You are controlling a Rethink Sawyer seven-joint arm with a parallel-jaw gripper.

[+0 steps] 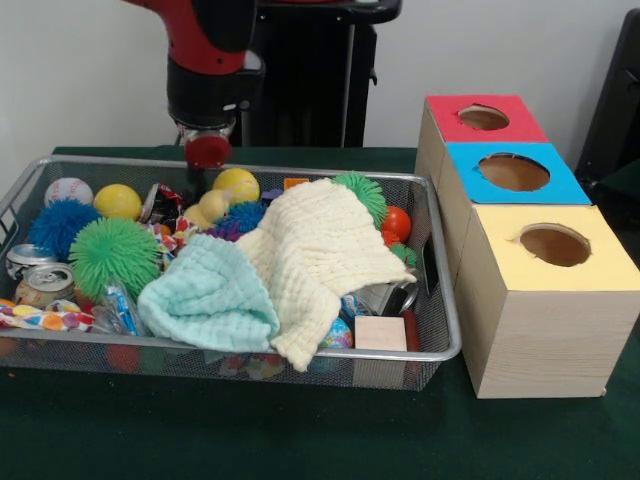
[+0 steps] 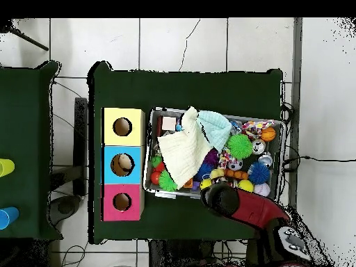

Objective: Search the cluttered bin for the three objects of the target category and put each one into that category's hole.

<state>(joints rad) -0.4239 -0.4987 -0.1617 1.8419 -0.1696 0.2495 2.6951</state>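
Note:
The wire mesh bin point(image 1: 452, 335) sits on the green table, full of clutter; it also shows in the overhead view point(image 2: 250, 118). A cream cloth point(image 1: 320, 250) and a light blue cloth point(image 1: 210, 295) cover its middle. Around them lie a green spiky ball point(image 1: 113, 255), a blue spiky ball point(image 1: 58, 225), yellow balls point(image 1: 118, 202), a baseball point(image 1: 68, 190), cans point(image 1: 45, 285), an orange ball point(image 1: 397, 223) and a wooden block point(image 1: 380, 333). My gripper point(image 1: 205, 170) hangs over the bin's robot-side rim, between two yellow balls point(image 1: 236, 185). The arm also shows in the overhead view point(image 2: 221, 197).
Three wooden boxes with round holes stand in a row beside the bin: red-topped point(image 1: 445, 125), blue-topped point(image 1: 560, 185) and yellow-topped point(image 1: 600, 270). In the overhead view the blue box's hole point(image 2: 124, 165) shows something pale inside. A second green table point(image 2: 28, 139) stands apart.

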